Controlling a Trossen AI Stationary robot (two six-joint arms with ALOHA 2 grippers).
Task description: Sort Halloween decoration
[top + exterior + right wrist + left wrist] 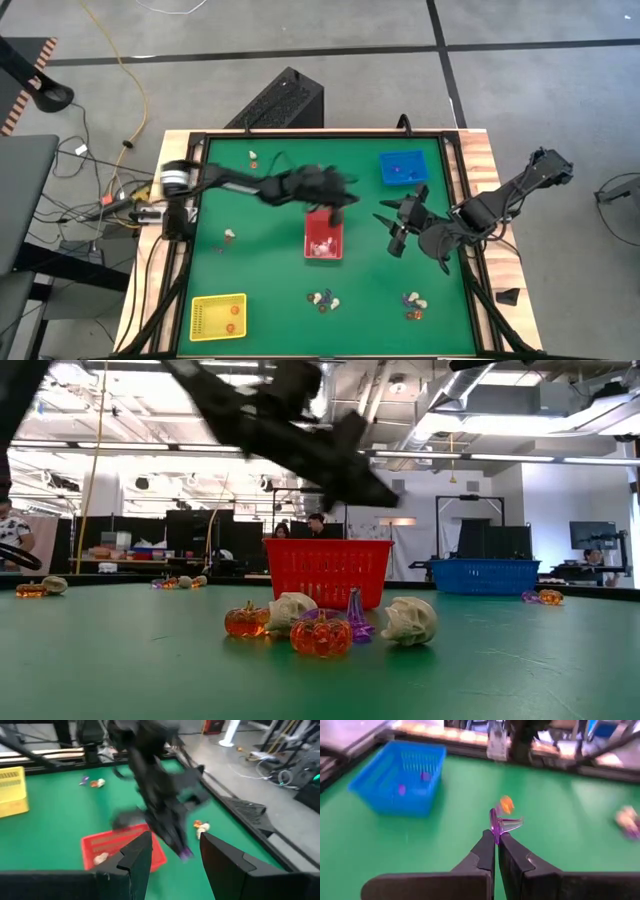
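My left gripper is shut on a small purple trinket. It hangs over the green mat just past the red tray's far edge, with the blue tray farther off. In the high view that gripper reaches in from the table's left. My right gripper waits open to the right of the red tray, with nothing between its fingers. Loose trinkets lie in small heaps near the front edge; orange pumpkins and cream skulls rest on the mat. My left gripper pinches one end of the purple trinket between its two fingertips. The fingers come from the table's left, slanting a little downward. The rest of the trinket sticks out beyond the tips, lifted clear of the mat.
The yellow tray stands at the near left with a few pieces inside. The red tray holds some cream pieces, the blue tray purple ones. More trinkets lie at the far left and mid left. A black rim frames the mat.
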